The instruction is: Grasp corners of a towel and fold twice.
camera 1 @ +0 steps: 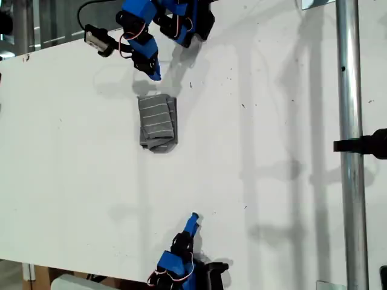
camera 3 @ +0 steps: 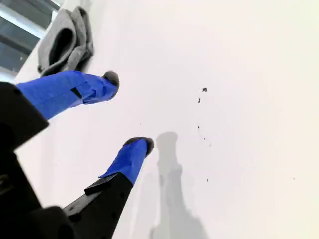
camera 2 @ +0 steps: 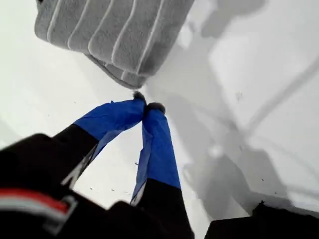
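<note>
The towel [camera 1: 158,123] lies folded into a small grey bundle on the white table [camera 1: 272,151]. My first gripper [camera 2: 145,106] hangs just beside one folded edge of the towel, tips pinched together on nothing. My second gripper [camera 3: 130,110] sits well apart from the towel, jaws spread and empty.

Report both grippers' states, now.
My first gripper: shut, empty, just short of the towel.
My second gripper: open, empty.
</note>
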Action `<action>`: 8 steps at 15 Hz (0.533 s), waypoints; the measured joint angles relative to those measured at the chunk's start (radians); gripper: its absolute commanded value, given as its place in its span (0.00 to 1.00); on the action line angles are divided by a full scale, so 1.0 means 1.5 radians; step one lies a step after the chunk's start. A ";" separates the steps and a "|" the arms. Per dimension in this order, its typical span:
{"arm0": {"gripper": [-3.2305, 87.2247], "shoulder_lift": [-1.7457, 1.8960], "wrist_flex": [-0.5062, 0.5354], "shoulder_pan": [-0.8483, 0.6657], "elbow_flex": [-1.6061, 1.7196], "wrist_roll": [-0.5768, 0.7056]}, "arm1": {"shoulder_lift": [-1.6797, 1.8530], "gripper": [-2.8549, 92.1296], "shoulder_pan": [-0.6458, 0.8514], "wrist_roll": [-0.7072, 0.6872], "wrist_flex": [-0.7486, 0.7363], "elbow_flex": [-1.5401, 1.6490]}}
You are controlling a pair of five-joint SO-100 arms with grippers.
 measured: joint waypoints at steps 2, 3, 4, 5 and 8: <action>0.22 0.000 0.007 0.012 0.000 0.108 | 0.064 0.03 -0.039 0.041 -0.011 0.082; 0.21 0.000 0.007 0.015 0.000 0.175 | 0.085 0.03 -0.039 0.060 -0.019 0.117; 0.20 0.000 0.007 0.027 0.000 0.240 | 0.110 0.03 -0.038 0.074 -0.020 0.148; 0.19 0.000 0.007 0.039 0.000 0.290 | 0.177 0.03 -0.045 0.095 -0.008 0.195; 0.19 0.000 0.007 0.046 0.000 0.315 | 0.351 0.12 -0.039 0.139 0.090 0.208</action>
